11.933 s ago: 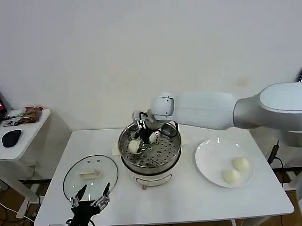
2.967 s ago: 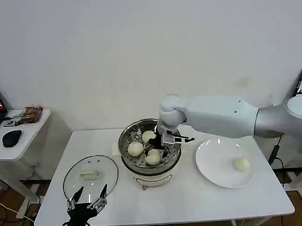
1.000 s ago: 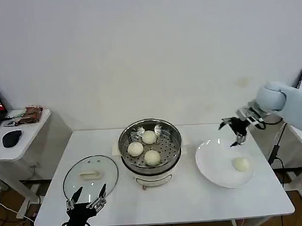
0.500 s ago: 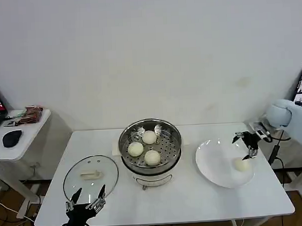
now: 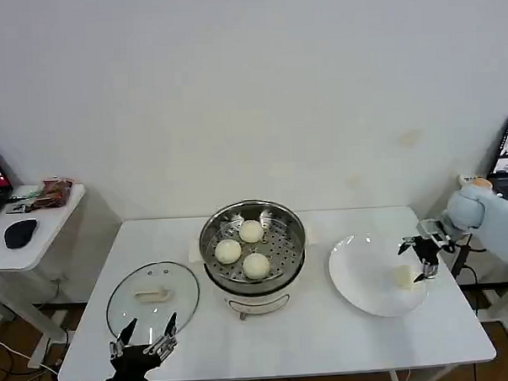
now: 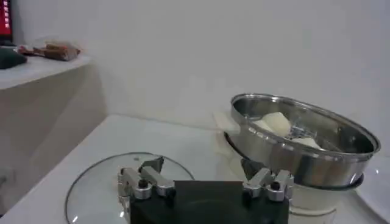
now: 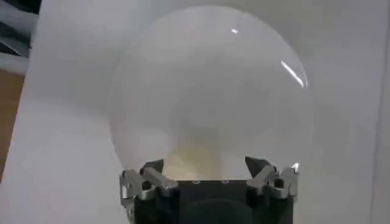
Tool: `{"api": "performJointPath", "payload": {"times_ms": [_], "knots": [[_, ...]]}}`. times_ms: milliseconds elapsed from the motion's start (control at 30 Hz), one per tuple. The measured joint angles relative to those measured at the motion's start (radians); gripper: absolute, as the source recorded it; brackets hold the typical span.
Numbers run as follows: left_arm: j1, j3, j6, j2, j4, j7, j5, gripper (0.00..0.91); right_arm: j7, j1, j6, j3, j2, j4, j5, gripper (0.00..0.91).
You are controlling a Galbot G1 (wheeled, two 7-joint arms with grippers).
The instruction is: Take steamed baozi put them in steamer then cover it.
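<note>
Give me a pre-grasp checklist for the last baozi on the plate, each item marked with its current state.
1. Right gripper open: ok, fingers spread in the right wrist view.
2. Right gripper over the last baozi on the white plate: ok, it hangs just above the bun.
3. Bun centred between the fingers: cannot tell; the gripper body hides part of it.
4. Room in the steamer: ok, three baozi sit on the tray with a free patch on the right.
5. Glass cover out of the way: ok, flat on the table left of the steamer.
6. Left gripper clear of the path: ok, open, near the cover's front edge.
</note>
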Motion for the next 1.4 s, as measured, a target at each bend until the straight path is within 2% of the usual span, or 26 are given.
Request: {"api": "performJointPath", "payload": {"times_ms": [233, 267, 367, 433, 633, 733, 1133, 1400], "knots": [[-0.002, 0.0, 0.002, 0.001, -0.003, -0.001, 0.0, 0.907, -0.003, -0.046, 0.002, 0.044, 0.025, -0.048, -0.023, 0.907], [-0.001, 0.0, 0.002, 0.0, -0.003, -0.001, 0.0, 0.907, -0.003, -0.051, 0.002, 0.049, 0.028, -0.053, -0.026, 0.826], [0.002, 0.0, 0.002, 0.001, -0.008, -0.001, 0.0, 0.907, -0.005, -0.063, -0.001, 0.062, 0.036, -0.068, -0.032, 0.786], [0.004, -0.001, 0.002, 0.002, -0.011, -0.001, 0.001, 0.907, -0.005, -0.071, -0.003, 0.072, 0.042, -0.079, -0.036, 0.695], [0.006, -0.001, 0.002, 0.0, -0.015, -0.001, 0.001, 0.907, -0.004, -0.093, -0.009, 0.097, 0.053, -0.1, -0.039, 0.665], [0.013, -0.001, 0.002, 0.0, -0.021, 0.0, 0.001, 0.907, -0.004, -0.1, -0.009, 0.105, 0.057, -0.11, -0.04, 0.605], [0.014, 0.004, 0.002, -0.002, -0.03, -0.001, 0.003, 0.907, -0.001, -0.087, -0.03, 0.102, 0.038, -0.103, -0.014, 0.595], [0.009, 0.006, 0.002, 0.001, -0.024, -0.001, 0.002, 0.907, 0.016, 0.004, -0.062, 0.015, -0.012, -0.018, 0.068, 0.605]]}}
